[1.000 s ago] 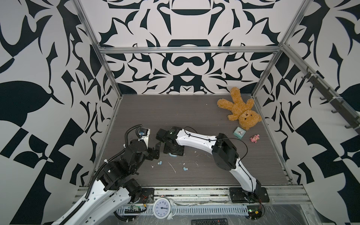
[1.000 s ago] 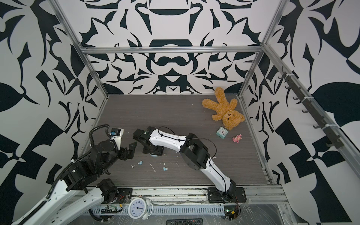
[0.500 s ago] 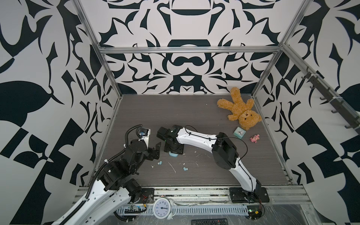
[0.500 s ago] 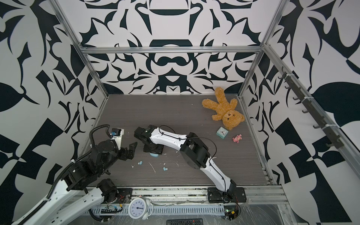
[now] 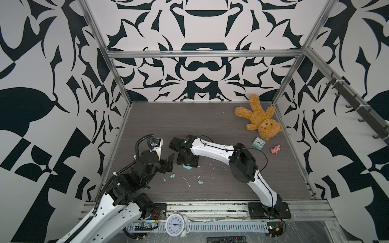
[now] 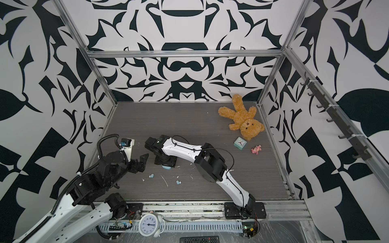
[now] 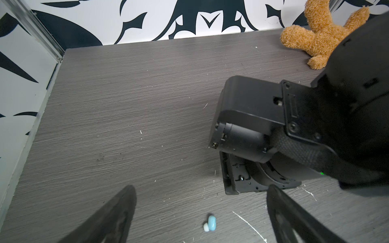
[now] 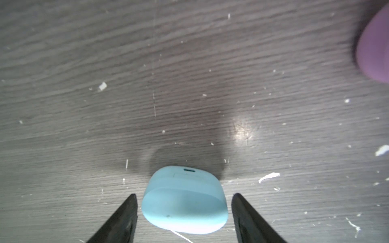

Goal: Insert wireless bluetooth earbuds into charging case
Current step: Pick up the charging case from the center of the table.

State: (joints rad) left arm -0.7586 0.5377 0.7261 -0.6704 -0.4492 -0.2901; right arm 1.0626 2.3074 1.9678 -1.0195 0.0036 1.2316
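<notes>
A pale blue charging case [image 8: 185,199], lid shut, lies on the grey table between the fingers of my right gripper [image 8: 184,202]. That gripper is open, with a small gap on each side of the case. In both top views the right gripper hides most of the case [image 5: 187,167] [image 6: 167,167]. Two pale blue earbuds lie loose nearer the front edge [image 5: 173,175] [image 5: 200,182]. My left gripper [image 7: 202,189] hangs wide open and empty well above the table, left of the right gripper [image 5: 185,162].
A mauve rounded object [image 8: 374,48] lies near the case, cut off by the frame edge. White scraps [image 5: 186,181] litter the table. A teddy bear [image 5: 261,122], a small teal clock [image 5: 258,143] and a pink toy [image 5: 275,149] lie at the back right.
The right gripper has hardly moved, and the case's near edge still shows below it in the top views. The left arm has not moved.
</notes>
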